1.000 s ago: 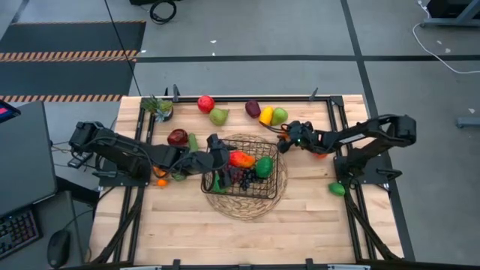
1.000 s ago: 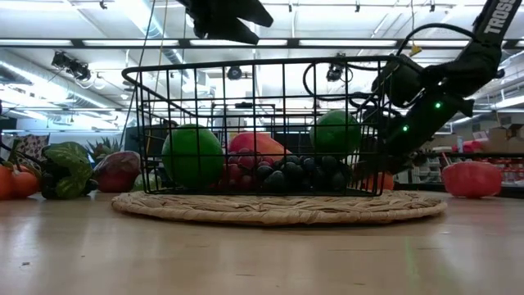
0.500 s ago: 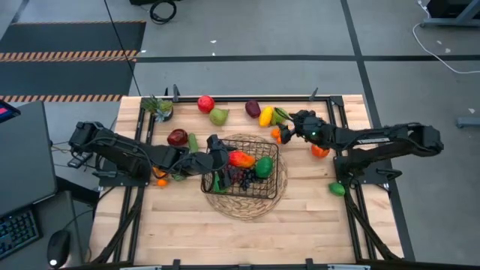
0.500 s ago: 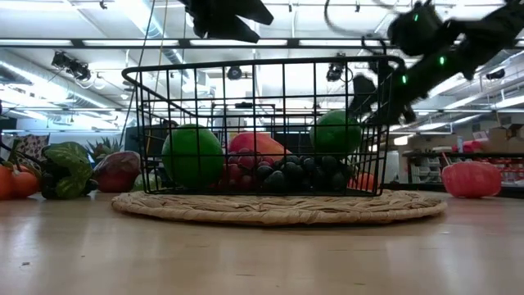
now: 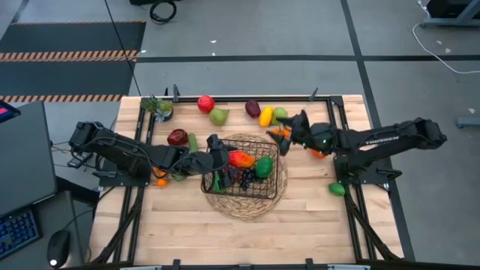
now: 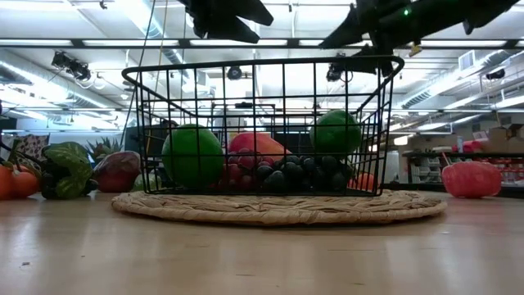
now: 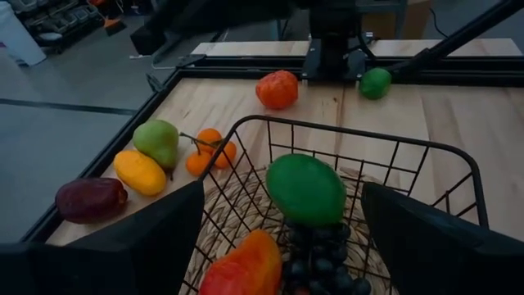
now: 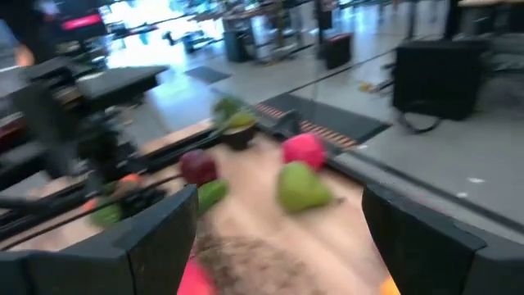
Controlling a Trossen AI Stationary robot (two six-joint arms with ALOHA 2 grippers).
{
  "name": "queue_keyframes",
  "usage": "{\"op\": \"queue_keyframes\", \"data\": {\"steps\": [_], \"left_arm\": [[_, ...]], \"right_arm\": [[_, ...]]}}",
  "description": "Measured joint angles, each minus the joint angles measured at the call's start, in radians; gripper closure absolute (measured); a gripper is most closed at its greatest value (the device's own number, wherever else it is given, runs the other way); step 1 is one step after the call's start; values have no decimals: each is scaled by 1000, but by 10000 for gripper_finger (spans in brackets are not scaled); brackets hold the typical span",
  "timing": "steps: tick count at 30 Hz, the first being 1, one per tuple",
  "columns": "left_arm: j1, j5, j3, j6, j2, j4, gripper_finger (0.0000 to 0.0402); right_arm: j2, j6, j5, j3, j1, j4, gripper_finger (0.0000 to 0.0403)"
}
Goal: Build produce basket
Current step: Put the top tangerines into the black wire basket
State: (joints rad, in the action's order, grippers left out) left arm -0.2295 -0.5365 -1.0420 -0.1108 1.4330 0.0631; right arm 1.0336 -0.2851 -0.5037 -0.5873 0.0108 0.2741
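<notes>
The black wire basket (image 5: pixel 241 168) stands on a round woven mat (image 5: pixel 247 201) at the table's middle. It holds a red-orange mango (image 7: pixel 246 266), a green fruit (image 7: pixel 307 188) and dark grapes (image 6: pixel 282 174). My left gripper (image 5: pixel 219 154) hangs open above the basket's left rim, with nothing between its fingers. My right gripper (image 5: pixel 286 133) is open and raised near the basket's far right corner, above three small oranges (image 7: pixel 209 152) that lie on the table. Other produce lies along the far edge: a red apple (image 5: pixel 205 103), pears (image 5: pixel 219 116), a plum (image 5: pixel 253 108) and a lemon (image 5: pixel 265 115).
A small potted plant (image 5: pixel 160 107) stands at the far left corner. A dark red apple (image 5: pixel 178 137) and a cucumber (image 5: pixel 193 142) lie left of the basket. A red-orange fruit (image 5: pixel 320 152) and a green one (image 5: pixel 337 189) lie at the right edge. Bare wood runs along the near side.
My right gripper has risen from beside the basket's right side to above its rim. It has tipped from slanting down to nearly level and stayed open with nothing in it. The oranges stay on the table.
</notes>
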Motion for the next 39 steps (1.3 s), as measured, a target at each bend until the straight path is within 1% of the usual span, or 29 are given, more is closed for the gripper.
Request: {"op": "queue_keyframes", "data": {"steps": [7, 13, 17, 23, 32, 35, 39], "left_arm": [[0, 0, 0, -5, 0, 0, 65], [-3, 0, 0, -9, 0, 0, 65], [-9, 0, 0, -9, 0, 0, 65], [-11, 0, 0, -10, 0, -1, 65], [-11, 0, 0, -29, 0, 0, 65], [-11, 0, 0, -27, 0, 0, 65], [-11, 0, 0, -28, 0, 0, 65]], "right_arm": [[111, -85, 0, -3, -139, 76, 57], [206, -56, 0, -4, -211, 234, 57], [246, -32, 0, -4, -222, 273, 57], [291, -63, 22, -4, -223, 281, 57], [309, -27, 27, -3, -227, 286, 55], [309, -25, 27, -3, -227, 286, 45], [309, -26, 27, -3, -227, 284, 18]]}}
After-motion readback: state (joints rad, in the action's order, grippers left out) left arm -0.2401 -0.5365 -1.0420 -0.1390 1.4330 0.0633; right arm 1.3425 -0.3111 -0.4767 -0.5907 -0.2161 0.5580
